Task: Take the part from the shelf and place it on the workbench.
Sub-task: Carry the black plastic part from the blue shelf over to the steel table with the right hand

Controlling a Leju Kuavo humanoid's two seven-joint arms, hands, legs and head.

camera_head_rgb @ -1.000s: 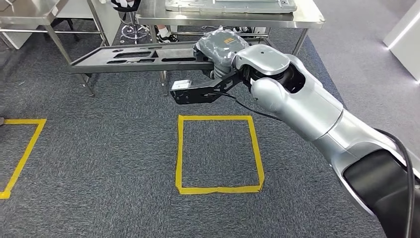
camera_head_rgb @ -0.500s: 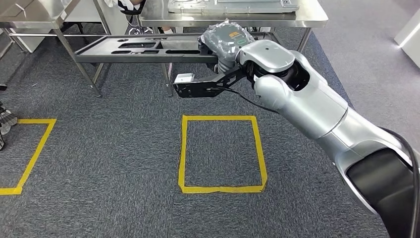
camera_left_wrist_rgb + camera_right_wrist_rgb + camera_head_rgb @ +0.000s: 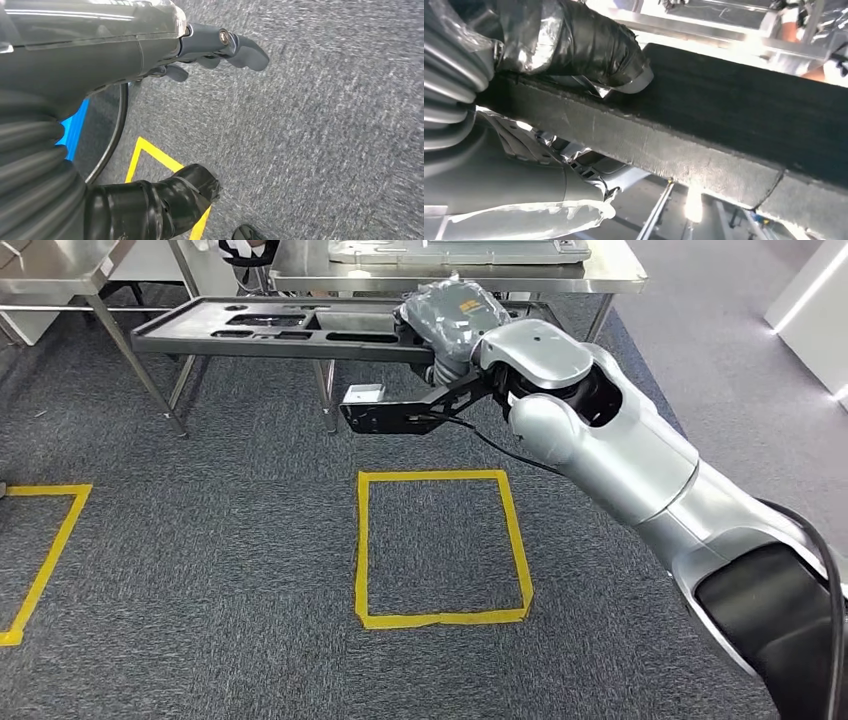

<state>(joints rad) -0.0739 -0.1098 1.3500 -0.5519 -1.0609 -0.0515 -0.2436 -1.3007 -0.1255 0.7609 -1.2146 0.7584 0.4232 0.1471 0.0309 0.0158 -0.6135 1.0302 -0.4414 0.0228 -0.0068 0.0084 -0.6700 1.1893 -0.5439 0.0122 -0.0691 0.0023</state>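
The part (image 3: 270,335) is a long flat dark grey panel with several cut-outs. It hangs level in front of the steel workbench (image 3: 610,278), just below the bench top. My right hand (image 3: 450,320), wrapped in clear plastic, grips the part's right end. In the right wrist view the wrapped thumb (image 3: 589,45) presses on the part's (image 3: 724,115) broad face, with the rest of the hand under its edge. My left hand (image 3: 220,45) hangs over the carpet, holding nothing, its fingers apart from the thumb.
A light grey panel (image 3: 460,250) lies on the workbench top. A second steel table (image 3: 50,270) stands to the left. Yellow tape squares (image 3: 440,545) (image 3: 40,550) mark the grey carpet. A person's white clothing (image 3: 245,248) shows behind the bench. A white cabinet (image 3: 810,310) stands at the right.
The view swayed a little. My right hand has lifted the part slightly, closer to the height of the workbench top.
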